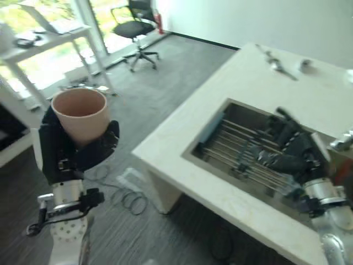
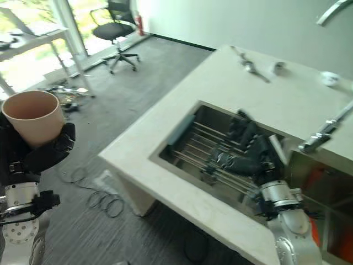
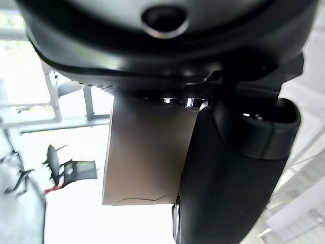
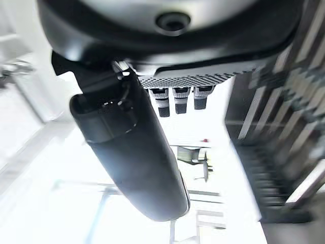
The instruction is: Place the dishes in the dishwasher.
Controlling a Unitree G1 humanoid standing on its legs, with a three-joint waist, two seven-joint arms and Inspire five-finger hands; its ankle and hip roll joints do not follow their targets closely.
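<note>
Left hand (image 1: pixel 66 152) holds upright cup (image 1: pixel 81 115)

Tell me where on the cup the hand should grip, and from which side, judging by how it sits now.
The cup stands upright, mouth up, tapering toward its base. Best grip: round the lower wall from the side, leaving the rim free. The left hand already does this, fingers curled round the bottom half, likely secure. The right hand is over the rack.

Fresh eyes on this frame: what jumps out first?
First, the pink cup, held upright in the left robot hand out over the grey carpet, well left of the counter. Next, the recessed basin with a wire rack in the white counter, where the right robot hand hangs over the rack. Small metal utensils lie at the counter's far end.
</note>
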